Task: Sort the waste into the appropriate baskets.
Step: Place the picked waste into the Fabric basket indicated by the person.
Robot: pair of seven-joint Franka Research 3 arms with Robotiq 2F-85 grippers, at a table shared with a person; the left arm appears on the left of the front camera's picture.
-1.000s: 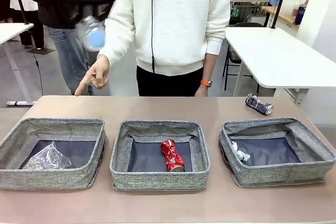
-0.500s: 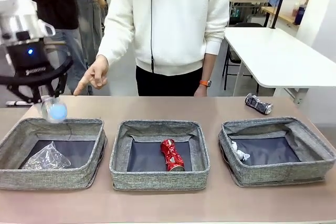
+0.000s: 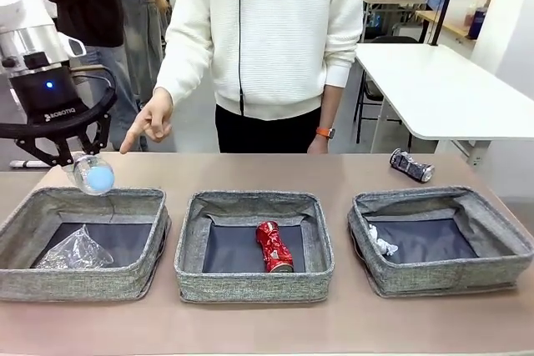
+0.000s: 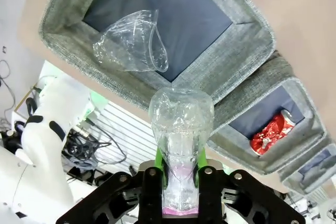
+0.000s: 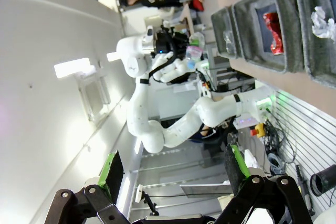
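Since the earlier frames the left gripper [image 3: 83, 162] has moved further left, dropped well down and now hangs over the far rim of the left basket [image 3: 50, 277], bottle [image 3: 92, 176] still between its fingers; nothing else on the surface [image 3: 250, 331] has shifted. Bottle is clear, crumpled plastic with a pink label low on the body and a blue cap facing the front camera, tilted. In the left wrist view the fingers [image 4: 198, 174] sit against the bottle's [image 4: 181, 145] sides at the labelled end; whether they still pinch it or have just let go, cannot tell. Below it the clear plastic cup [image 4: 134, 43] lies on its side on the dark lining of that basket. Middle basket [image 3: 254, 285] holds the crushed red can [image 3: 274, 248], lying flat. Right basket [image 3: 501, 268] holds the crumpled white paper ball [image 3: 382, 243] near its left wall. Crushed dark-silver can [image 3: 412, 165] lies on the surface behind the right basket, apart from it. Right gripper [image 5: 176, 169] is raised well off the surface, fingers spread wide, nothing between them. Person's hand [image 3: 150, 122] points down near the left basket's far side.
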